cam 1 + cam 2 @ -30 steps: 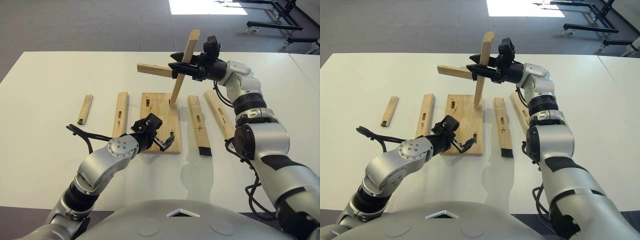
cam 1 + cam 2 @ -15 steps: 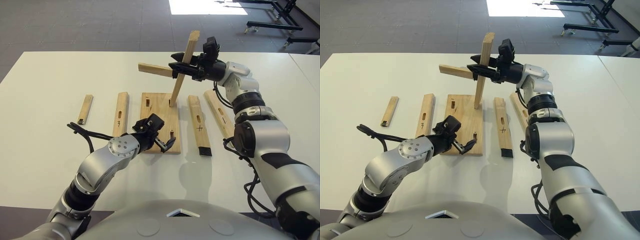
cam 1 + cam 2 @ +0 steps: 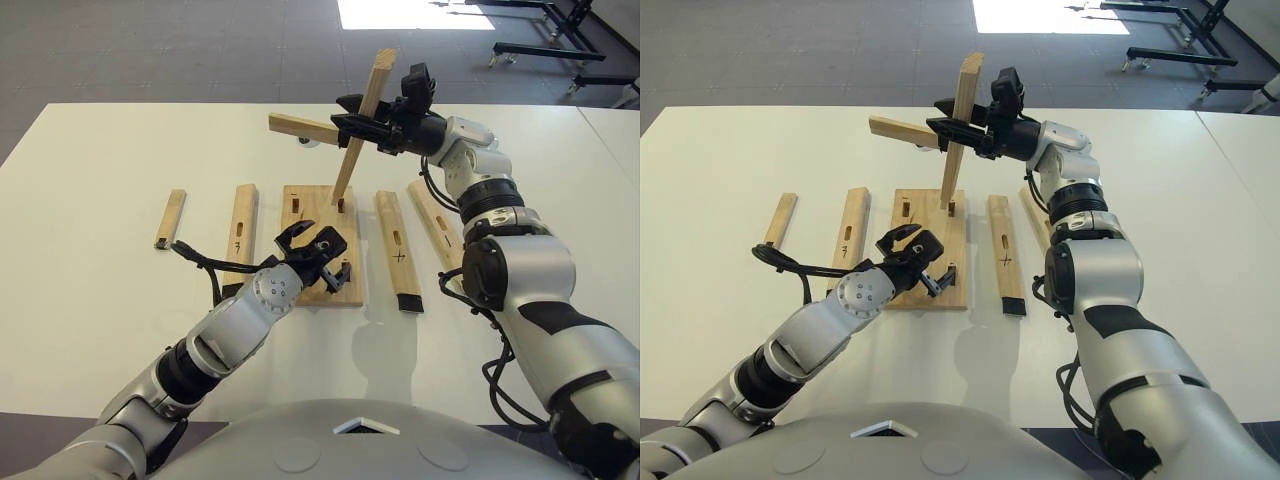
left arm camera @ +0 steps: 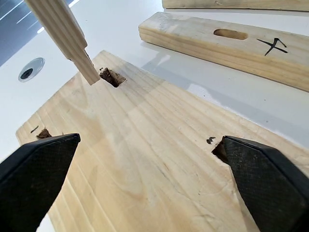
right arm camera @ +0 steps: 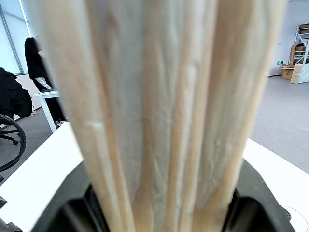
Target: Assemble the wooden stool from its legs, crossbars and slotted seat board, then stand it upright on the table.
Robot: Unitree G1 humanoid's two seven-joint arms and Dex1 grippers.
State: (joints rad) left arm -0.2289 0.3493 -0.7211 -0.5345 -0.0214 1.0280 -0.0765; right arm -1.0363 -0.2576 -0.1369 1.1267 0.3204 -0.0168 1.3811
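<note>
White counter (image 3: 100, 170) carries the slotted seat board (image 3: 312, 225) lying flat at its centre, with two loose legs (image 3: 396, 245) just right of it, and a third leg (image 3: 241, 228) and a short crossbar (image 3: 171, 218) to its left. The right tool (image 3: 365, 120) is clamped on a leg (image 3: 348, 172) that already carries a crossbar (image 3: 300, 127) through it, and holds it tilted over the board's far right corner. Since a second ago this assembly has shifted slightly toward the robot's left. In the left wrist view its lower tip now sits at the edge of the corner slot (image 4: 112, 77), apparently not yet seated. The larger change is on the left. The left tool (image 3: 318, 252) has turned and shifted slightly right over the board's near half, fingers apart and spread across the board. Contact with the wood cannot be confirmed. Assessment: the left arm is placed to steady the board while the leg is driven into its slot. Assembly is at an early stage, with no leg seated in the board.
</note>
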